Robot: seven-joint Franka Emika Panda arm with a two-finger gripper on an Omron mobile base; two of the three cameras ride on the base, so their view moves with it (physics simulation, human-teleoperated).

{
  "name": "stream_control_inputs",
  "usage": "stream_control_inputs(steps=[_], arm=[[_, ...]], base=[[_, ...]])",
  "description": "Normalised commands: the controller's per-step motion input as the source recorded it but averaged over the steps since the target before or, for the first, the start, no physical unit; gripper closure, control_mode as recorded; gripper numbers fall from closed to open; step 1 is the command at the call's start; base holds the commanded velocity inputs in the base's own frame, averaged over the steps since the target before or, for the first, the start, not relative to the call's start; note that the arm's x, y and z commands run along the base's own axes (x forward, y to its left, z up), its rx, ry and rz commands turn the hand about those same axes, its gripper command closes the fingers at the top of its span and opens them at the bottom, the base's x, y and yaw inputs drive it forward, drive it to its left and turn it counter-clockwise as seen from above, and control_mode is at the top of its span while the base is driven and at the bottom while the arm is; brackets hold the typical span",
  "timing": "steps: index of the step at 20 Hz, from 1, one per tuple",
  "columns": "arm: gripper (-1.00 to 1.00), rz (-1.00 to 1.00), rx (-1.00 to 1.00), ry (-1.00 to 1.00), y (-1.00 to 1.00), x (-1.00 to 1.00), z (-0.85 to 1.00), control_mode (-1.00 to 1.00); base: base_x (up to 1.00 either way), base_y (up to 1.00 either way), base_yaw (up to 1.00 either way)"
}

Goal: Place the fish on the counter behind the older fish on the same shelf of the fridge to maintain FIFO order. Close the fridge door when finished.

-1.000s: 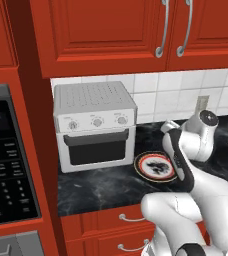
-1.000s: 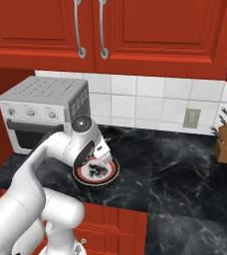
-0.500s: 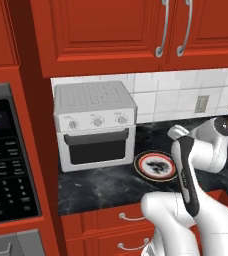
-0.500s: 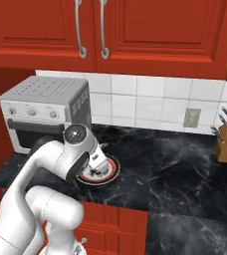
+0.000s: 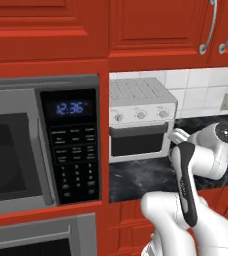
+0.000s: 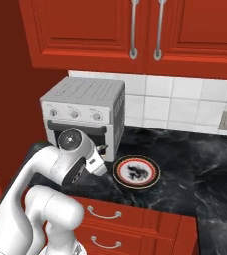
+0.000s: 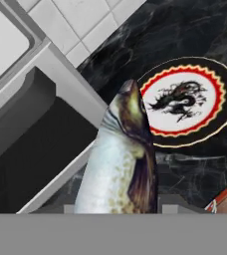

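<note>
Red cabinetry all round, upper cabinets (image 6: pixel 135 30) with silver handles, a built-in microwave (image 5: pixel 41 145) with lit clock at far left in the left base view, and a black veined counter (image 6: pixel 205 164) over red drawers (image 6: pixel 110 219). No fridge in sight, so a long carry judged ahead: base to be driven toward it, load kept level and close in. On the counter against the tiled wall, a white toaster oven (image 6: pixel 85 112); just beside it, toward the counter's front edge, a round plate (image 6: pixel 136 172) with red rim and dark dragon motif, now bare. Gripper (image 6: pixel 101 149) raised off the counter just in front of the toaster oven's door, near the plate, fingers clamped on the fish (image 7: pixel 123 164), which juts forward along the hand view, head outward, pale speckled belly and dark olive back and fin, lifted clear of the plate. Best kept high enough to clear the toaster oven's front corner, swung away from it before any turn, with no loosening of the grip since a slim slick body could slide out lengthwise. Main obstacles judged: the toaster oven right alongside the hand, the microwave column to the left, and the counter edge below. Placement behind the older fish and door closing both not yet begun.
</note>
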Motion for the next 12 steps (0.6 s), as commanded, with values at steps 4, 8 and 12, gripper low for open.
stream_control_inputs(steps=[4,8,12], arm=[[1.00,0.00,0.00,0.00,0.00,0.00,0.00,1.00],[1.00,0.00,0.00,0.00,0.00,0.00,0.00,1.00],[1.00,0.00,0.00,0.00,0.00,0.00,0.00,1.00]], base=[[-0.88,0.09,0.16],[-0.76,0.19,0.17],[-0.67,0.00,0.19]])
